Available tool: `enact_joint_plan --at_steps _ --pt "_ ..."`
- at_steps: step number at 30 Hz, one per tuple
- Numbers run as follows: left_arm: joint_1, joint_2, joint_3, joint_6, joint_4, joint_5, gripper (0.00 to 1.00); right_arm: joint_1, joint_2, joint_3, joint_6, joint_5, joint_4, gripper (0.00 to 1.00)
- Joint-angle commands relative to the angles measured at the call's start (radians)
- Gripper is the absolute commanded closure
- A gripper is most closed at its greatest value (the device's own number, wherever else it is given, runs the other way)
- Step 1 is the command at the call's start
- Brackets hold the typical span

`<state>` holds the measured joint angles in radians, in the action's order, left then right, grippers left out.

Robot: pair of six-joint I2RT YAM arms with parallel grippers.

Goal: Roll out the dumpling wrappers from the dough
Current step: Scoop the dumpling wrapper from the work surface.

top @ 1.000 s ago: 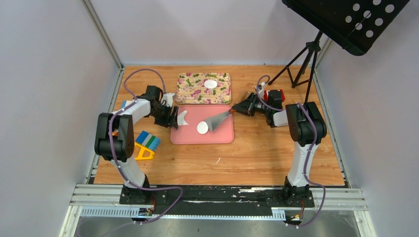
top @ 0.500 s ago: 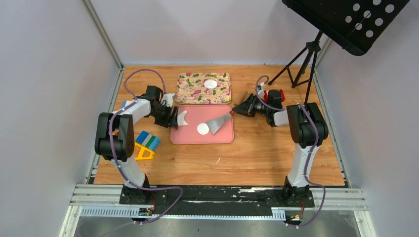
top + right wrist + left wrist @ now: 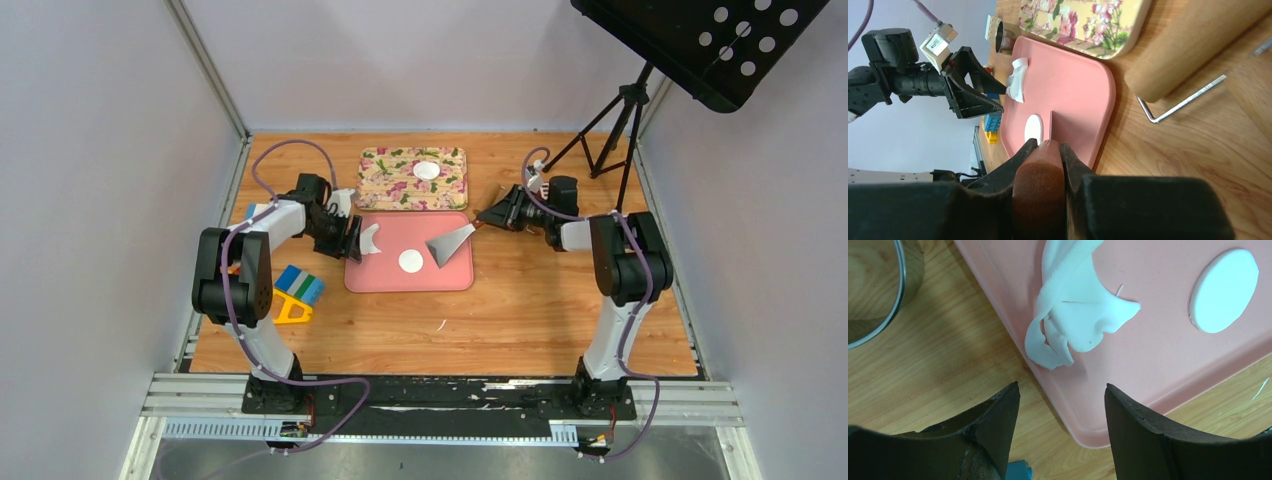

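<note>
Left claw (image 3: 1062,390): wide open, holding nothing, over the left edge of the pink board (image 3: 450,278).
Right claw (image 3: 1048,145): clamped on the brown handle of the scraper (image 3: 449,243).
Scraper: long axis diagonal, with the blade pointing from the claw toward the near left.
Dough (image 3: 1078,310): ragged curled scrap at the board's left edge, long axis roughly along that edge.
Dumpling wrappers: one disc (image 3: 410,261) flat mid-board, just beside the blade. Another (image 3: 427,170) lies on the floral tray (image 3: 385,185).
Surface (image 3: 520,310): wooden.
</note>
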<state>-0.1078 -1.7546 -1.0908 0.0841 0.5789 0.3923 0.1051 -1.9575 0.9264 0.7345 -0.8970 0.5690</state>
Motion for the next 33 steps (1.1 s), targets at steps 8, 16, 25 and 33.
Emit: enact_joint_plan --at_steps 8,16,25,33 --pt "-0.03 -0.003 0.009 0.003 -0.019 0.013 0.3 0.078 -0.137 0.299 -0.269 -0.027 -0.203 1.0" --pt "-0.03 -0.008 0.009 0.005 -0.018 0.013 0.3 0.094 -0.265 0.582 -0.512 -0.078 -0.56 1.0" --pt "-0.031 0.001 0.009 0.007 -0.017 0.014 0.3 0.144 -0.349 0.717 -0.658 -0.111 -0.822 1.0" --pt "-0.031 -0.002 0.01 0.005 -0.017 0.021 0.3 0.157 -0.348 0.718 -0.701 -0.123 -0.866 1.0"
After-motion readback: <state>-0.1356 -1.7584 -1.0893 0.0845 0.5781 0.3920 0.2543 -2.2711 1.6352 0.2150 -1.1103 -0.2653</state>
